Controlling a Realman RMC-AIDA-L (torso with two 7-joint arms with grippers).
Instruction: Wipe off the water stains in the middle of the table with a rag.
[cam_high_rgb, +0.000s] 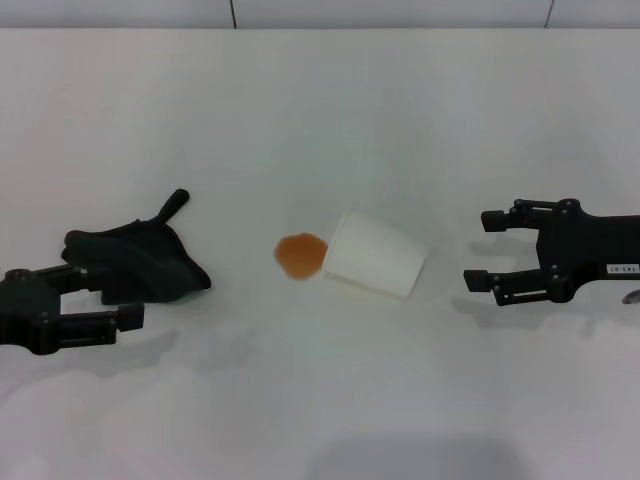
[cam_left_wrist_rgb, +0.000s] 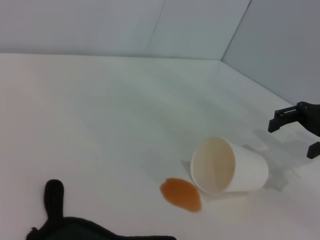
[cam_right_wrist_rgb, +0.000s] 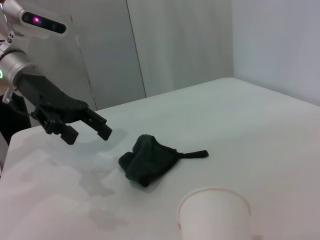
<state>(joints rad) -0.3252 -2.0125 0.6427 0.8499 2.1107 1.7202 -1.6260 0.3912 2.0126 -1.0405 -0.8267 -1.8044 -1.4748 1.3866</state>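
Note:
The black rag (cam_high_rgb: 135, 260) lies crumpled on the white table (cam_high_rgb: 320, 120) at the left, its narrow tail pointing away from me. My left gripper (cam_high_rgb: 122, 294) is open at the rag's near-left edge and holds nothing; the right wrist view shows this gripper (cam_right_wrist_rgb: 87, 134) slightly apart from the rag (cam_right_wrist_rgb: 150, 160). The orange-brown water stain (cam_high_rgb: 300, 256) sits mid-table, touching the mouth of a tipped white paper cup (cam_high_rgb: 375, 256). My right gripper (cam_high_rgb: 476, 251) is open and empty to the right of the cup. The left wrist view shows the stain (cam_left_wrist_rgb: 181, 194), the cup (cam_left_wrist_rgb: 230, 166) and the rag's tail (cam_left_wrist_rgb: 54, 197).
The paper cup lies on its side with its open mouth toward the stain; it also shows in the right wrist view (cam_right_wrist_rgb: 212, 212). Grey wall panels (cam_high_rgb: 320, 12) stand behind the table's far edge. My left gripper's faint shadow marks the table near the rag.

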